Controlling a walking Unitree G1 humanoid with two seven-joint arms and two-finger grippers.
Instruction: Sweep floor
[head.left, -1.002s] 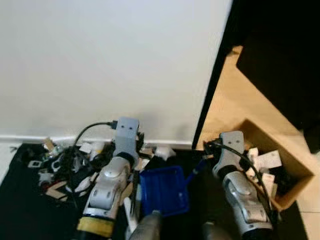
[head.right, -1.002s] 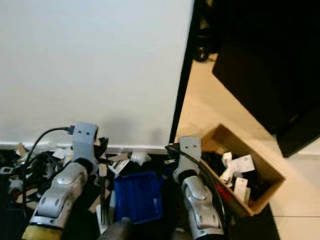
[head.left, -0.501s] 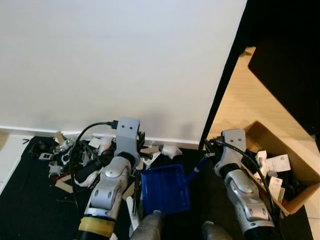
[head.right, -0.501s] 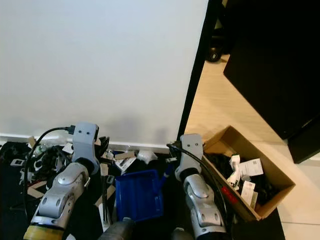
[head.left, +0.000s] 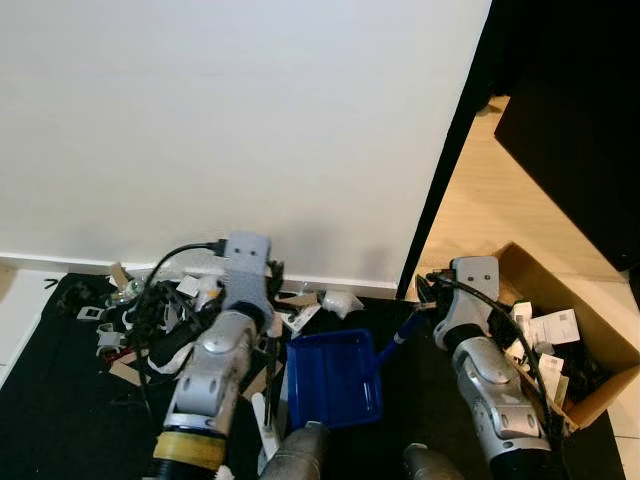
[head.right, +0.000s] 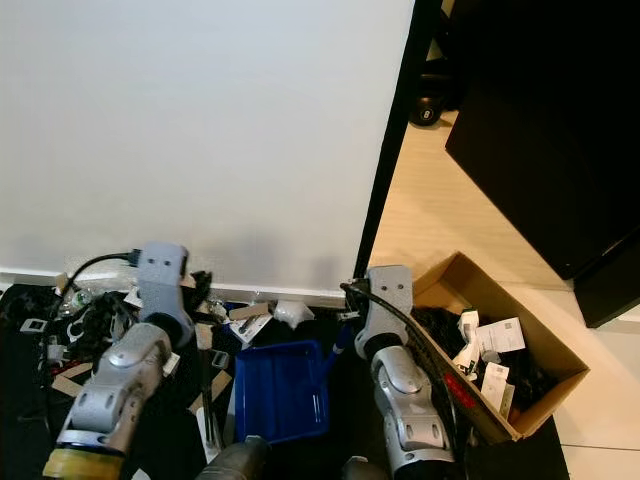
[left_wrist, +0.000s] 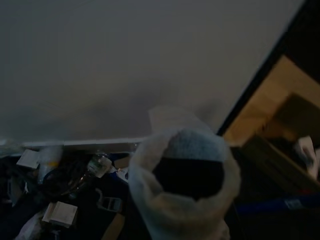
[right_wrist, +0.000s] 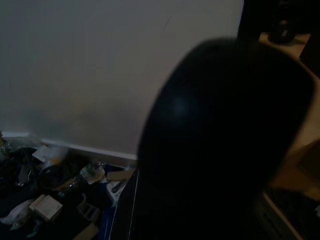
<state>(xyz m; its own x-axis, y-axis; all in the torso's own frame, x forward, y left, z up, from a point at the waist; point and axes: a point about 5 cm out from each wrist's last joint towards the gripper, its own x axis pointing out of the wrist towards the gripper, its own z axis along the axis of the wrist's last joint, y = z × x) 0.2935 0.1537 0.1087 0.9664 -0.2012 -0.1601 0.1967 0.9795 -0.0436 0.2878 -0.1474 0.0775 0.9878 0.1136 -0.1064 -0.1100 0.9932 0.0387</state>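
- Left eye view: two silver arms reach down toward a black mat (head.left: 60, 400) at the foot of a white wall (head.left: 230, 130). A blue dustpan (head.left: 333, 378) lies on the mat between the arms, its handle running toward the right pincer (head.left: 425, 300), which looks to be holding it, though the fingers are hidden behind the wrist. The left pincer (head.left: 262, 330) is high above the mat, at the top of a dark handle running down to a white brush head (head.left: 268, 415); whether its fingers are apart or together I cannot tell. Litter (head.left: 140, 315) of paper scraps and cables is heaped along the skirting, to the robot's left of the pan.
- To sweep well, I judge the pan's open edge should sit flat on the mat facing the heap, and the brush should pull litter toward it in short strokes.
- Right eye view: more of the open cardboard box (head.right: 500, 350) on the wooden floor at the robot's right, already holding rubbish.
- Left wrist view: dim; a pale rounded shape (left_wrist: 182, 190) blocks the middle, with scraps on the mat beyond it.
- Right wrist view: a dark rounded mass (right_wrist: 220, 140) close to the lens; litter along the skirting at the edge.
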